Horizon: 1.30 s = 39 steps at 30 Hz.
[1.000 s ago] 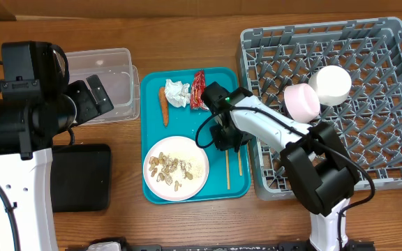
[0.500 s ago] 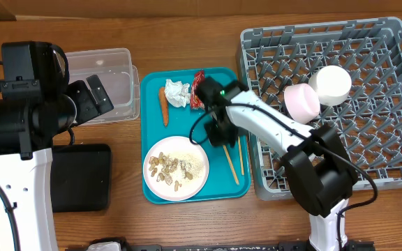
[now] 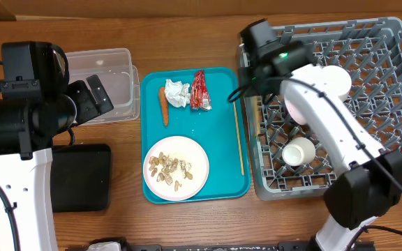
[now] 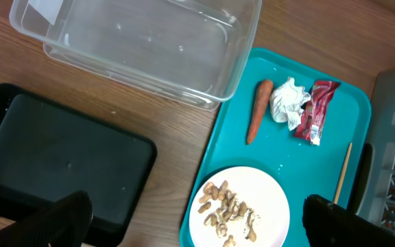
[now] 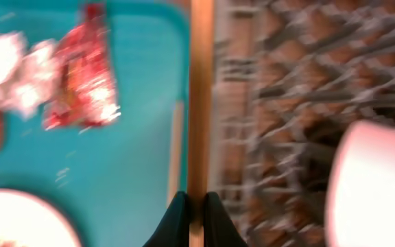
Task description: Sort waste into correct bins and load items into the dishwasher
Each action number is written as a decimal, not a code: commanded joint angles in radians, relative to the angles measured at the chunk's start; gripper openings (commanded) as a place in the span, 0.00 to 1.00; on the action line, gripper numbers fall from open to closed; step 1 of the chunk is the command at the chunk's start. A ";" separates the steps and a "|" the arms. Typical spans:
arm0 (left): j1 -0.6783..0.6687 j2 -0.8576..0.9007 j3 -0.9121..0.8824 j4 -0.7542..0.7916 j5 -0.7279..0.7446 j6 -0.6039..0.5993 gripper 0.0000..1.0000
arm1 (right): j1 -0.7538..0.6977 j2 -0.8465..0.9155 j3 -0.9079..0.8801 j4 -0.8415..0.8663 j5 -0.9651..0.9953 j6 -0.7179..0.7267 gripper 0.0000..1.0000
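Nearest the robot, the white plate (image 3: 176, 167) of beige scraps (image 3: 169, 169) sits at the close end of the teal tray (image 3: 218, 125). The black tray (image 3: 82, 178) lies on the counter to its left, and the small cup (image 3: 299, 152) stands in the grey rack (image 3: 368, 42). Farther on, the left hand (image 4: 196, 206) hovers spread wide and empty, likely poised for the waste. A chopstick (image 3: 239, 136) slants along the tray's right edge, another pinched in the tightly closed right hand (image 5: 195, 202) at the rack's corner, presumably for loading. Beyond lie the carrot (image 3: 164, 104), paper wad (image 3: 177, 93) and red wrapper (image 3: 199, 90), beside the clear tub (image 3: 110, 77).
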<state>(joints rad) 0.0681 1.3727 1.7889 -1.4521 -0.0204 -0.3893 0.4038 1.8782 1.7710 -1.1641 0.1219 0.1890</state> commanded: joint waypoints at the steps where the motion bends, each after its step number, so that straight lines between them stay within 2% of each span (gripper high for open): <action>1: 0.005 0.002 0.008 -0.003 -0.013 0.015 1.00 | -0.045 0.003 -0.054 0.041 0.004 -0.074 0.04; 5: 0.005 0.002 0.008 -0.003 -0.013 0.015 1.00 | -0.048 0.004 -0.124 0.094 0.009 -0.093 0.04; 6: 0.005 0.002 0.008 -0.003 -0.013 0.016 1.00 | -0.048 0.004 -0.130 0.097 0.009 -0.093 0.11; 7: 0.005 0.002 0.008 -0.003 -0.013 0.015 1.00 | -0.047 0.004 -0.130 0.096 0.010 -0.102 0.29; 9: 0.005 0.002 0.008 -0.003 -0.013 0.015 1.00 | -0.035 -0.006 -0.113 0.091 0.010 -0.108 0.40; 14: 0.005 0.002 0.008 -0.003 -0.013 0.016 1.00 | 0.043 -0.054 -0.027 0.048 0.008 -0.099 0.42; 19: 0.005 0.002 0.008 -0.003 -0.013 0.016 1.00 | 0.143 -0.066 -0.026 0.010 0.008 -0.034 0.42; 24: 0.005 0.002 0.008 -0.003 -0.013 0.016 1.00 | 0.204 -0.045 -0.145 0.049 0.021 0.051 0.41; 28: 0.005 0.002 0.008 -0.003 -0.013 0.015 1.00 | 0.205 -0.009 -0.301 0.146 0.067 0.120 0.39; 32: 0.005 0.002 0.008 -0.003 -0.013 0.015 1.00 | 0.205 0.018 -0.423 0.240 0.073 0.123 0.38; 39: 0.005 0.002 0.008 -0.003 -0.013 0.016 1.00 | 0.207 0.091 -0.450 0.266 0.076 0.122 0.36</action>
<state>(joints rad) 0.0681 1.3727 1.7889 -1.4521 -0.0204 -0.3893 0.6155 1.9514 1.3216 -0.9077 0.1761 0.2981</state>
